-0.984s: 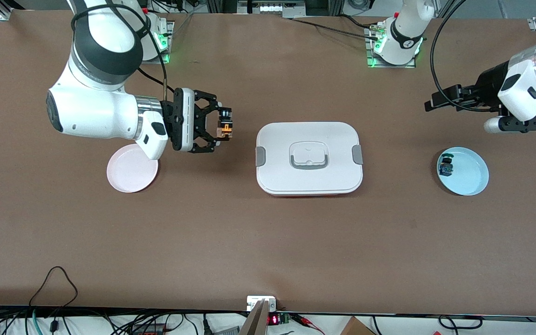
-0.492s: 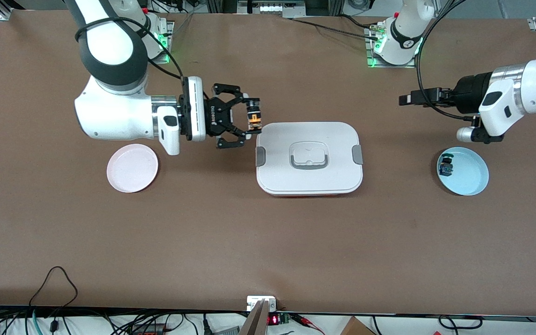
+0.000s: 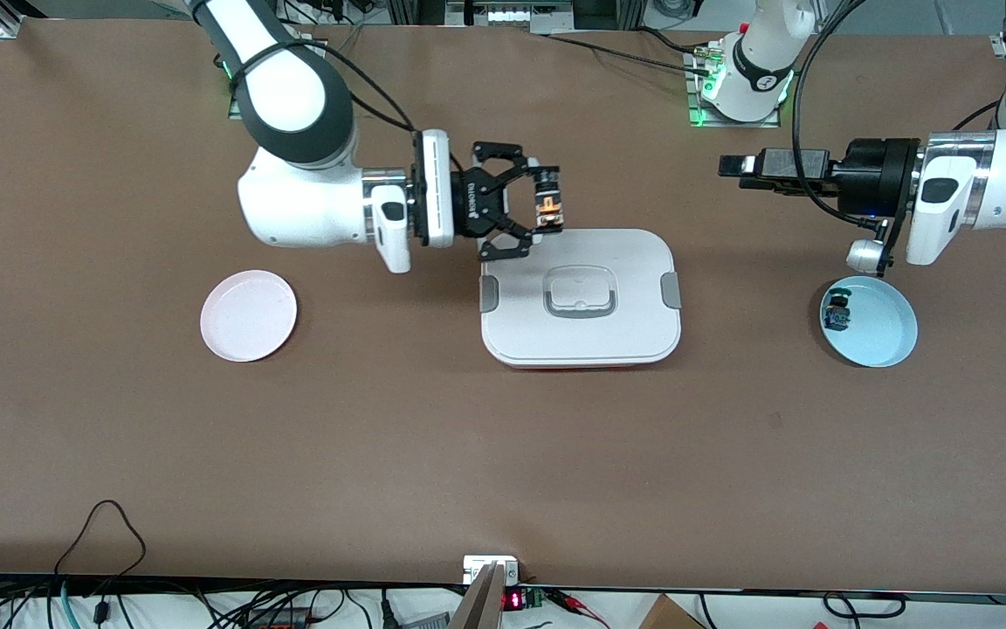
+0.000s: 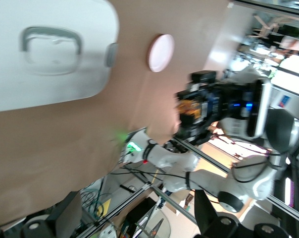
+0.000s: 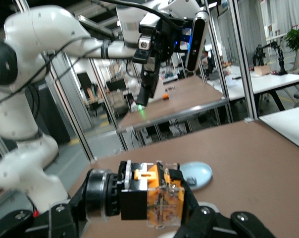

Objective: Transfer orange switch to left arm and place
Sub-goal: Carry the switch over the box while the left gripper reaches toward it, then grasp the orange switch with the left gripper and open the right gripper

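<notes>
Since a second ago I had carried the orange switch (image 3: 548,210), clamped in the right gripper (image 3: 547,208), from beside the pink plate (image 3: 248,315) to over the box (image 3: 580,297) edge; the left gripper (image 3: 734,166), fingers apart, had advanced toward it.

Noted a plain brown table (image 3: 381,454). Found a white box (image 3: 581,336) with grey side clips and a grey-rimmed handle. Recorded a pale pink plate (image 3: 248,315) and a light blue plate (image 3: 883,332), the latter carrying a small blue-and-black component (image 3: 837,313). Observed both arms (image 3: 311,205) in white with dark grey bands. Logged the right gripper (image 3: 542,208) as black, with white lettering on its body, and the left gripper (image 3: 734,166) as black. Saw the orange switch (image 5: 152,198) as black and translucent orange. Marked green lights at the arm bases.
</notes>
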You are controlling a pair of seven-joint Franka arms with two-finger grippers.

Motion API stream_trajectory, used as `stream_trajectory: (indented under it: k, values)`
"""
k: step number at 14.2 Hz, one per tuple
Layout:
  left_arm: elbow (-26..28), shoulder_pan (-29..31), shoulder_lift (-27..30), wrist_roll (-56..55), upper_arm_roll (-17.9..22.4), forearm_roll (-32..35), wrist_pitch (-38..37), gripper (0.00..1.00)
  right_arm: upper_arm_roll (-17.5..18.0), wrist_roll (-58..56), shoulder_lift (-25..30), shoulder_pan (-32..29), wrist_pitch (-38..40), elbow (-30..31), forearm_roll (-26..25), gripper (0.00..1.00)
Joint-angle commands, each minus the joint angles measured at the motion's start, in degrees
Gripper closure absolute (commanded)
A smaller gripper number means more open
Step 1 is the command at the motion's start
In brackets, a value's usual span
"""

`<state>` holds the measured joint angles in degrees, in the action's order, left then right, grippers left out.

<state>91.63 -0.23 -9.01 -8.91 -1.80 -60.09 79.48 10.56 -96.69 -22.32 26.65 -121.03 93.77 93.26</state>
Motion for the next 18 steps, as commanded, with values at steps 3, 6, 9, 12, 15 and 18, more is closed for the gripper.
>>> stream_trajectory:
  k: [3, 6, 9, 12, 15, 18]
  values:
    - [2.7, -0.1, 0.0, 7.7, -6.1, -4.6, 10.1, 0.0, -0.2, -5.7, -0.8, 1.7, -1.0, -1.4, 5.7, 0.99]
    - [9.1, -0.1, 1.7, 13.0, -7.7, -11.2, 16.0, 0.0, -0.2, -7.5, -0.7, 2.3, -2.4, -2.1, 5.7, 0.99]
    - [17.8, 0.0, 5.9, 13.7, -12.9, -19.3, 27.6, 0.0, -0.2, -8.2, -0.8, 3.5, -6.2, -3.5, 5.7, 0.99]
    - [19.0, -0.2, 6.3, 13.8, -13.9, -20.9, 30.2, 0.0, -0.2, -8.1, -0.7, 3.8, -6.7, -3.7, 5.7, 0.99]
    - [20.6, 0.0, 6.4, 16.0, -14.7, -23.0, 30.4, 0.06, -0.2, -7.8, -0.8, 3.9, -6.7, -3.7, 5.7, 0.99]
    - [20.6, -0.1, 6.7, 16.9, -15.2, -23.6, 30.4, 0.23, -0.2, -7.7, -0.7, 5.2, -9.6, -3.7, 5.7, 0.99]
